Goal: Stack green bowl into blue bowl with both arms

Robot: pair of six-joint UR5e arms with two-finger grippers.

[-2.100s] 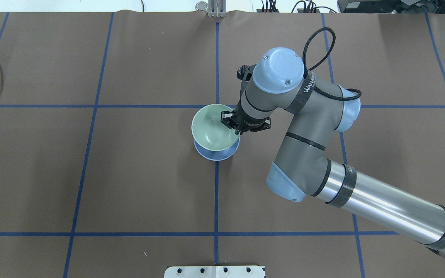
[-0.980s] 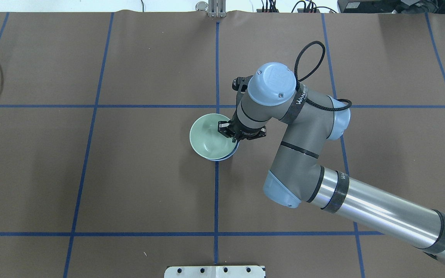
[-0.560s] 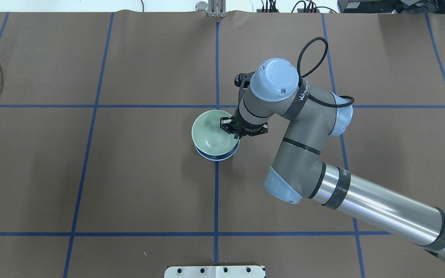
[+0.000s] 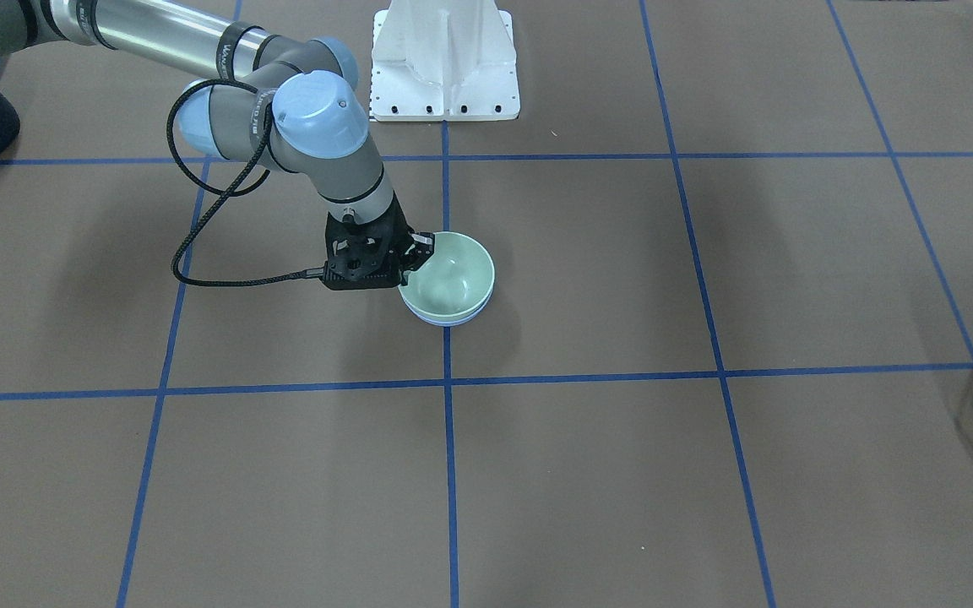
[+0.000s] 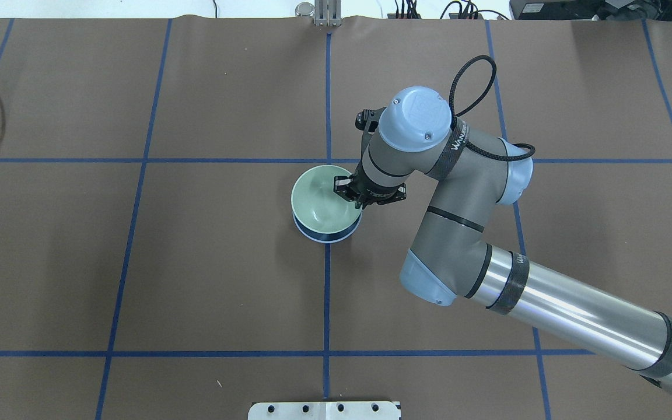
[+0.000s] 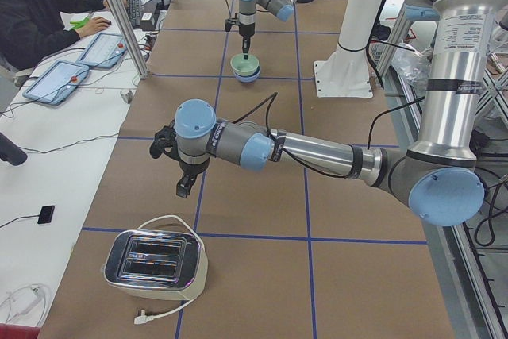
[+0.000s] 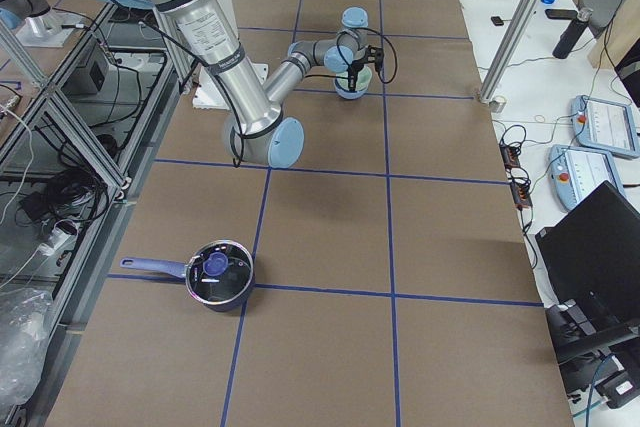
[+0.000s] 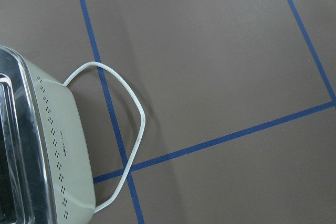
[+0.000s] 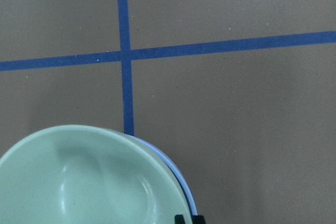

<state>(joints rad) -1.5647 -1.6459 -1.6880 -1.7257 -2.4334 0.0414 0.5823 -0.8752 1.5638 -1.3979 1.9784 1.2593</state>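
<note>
Two black fingers of the right gripper pinch the rim of the small, glossy mint-green bowl, which sits nested inside the matching periwinkle-blue bowl on the brown table. Well apart, the left gripper hangs near a cream toaster; whether its jaws are spread cannot be told.

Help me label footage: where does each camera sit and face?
Front-facing: across table, facing robot; right arm, pale mint-green glossy bowl.
Overhead: behind robot, looking down; shares right arm, bowl.
Left: left end, along table; left arm, cream toaster.
Right: right end, along table; right arm, dark saucepan.
Left wrist: down on toaster; no body.
Right wrist: down on bowl; fingers barely.
</note>
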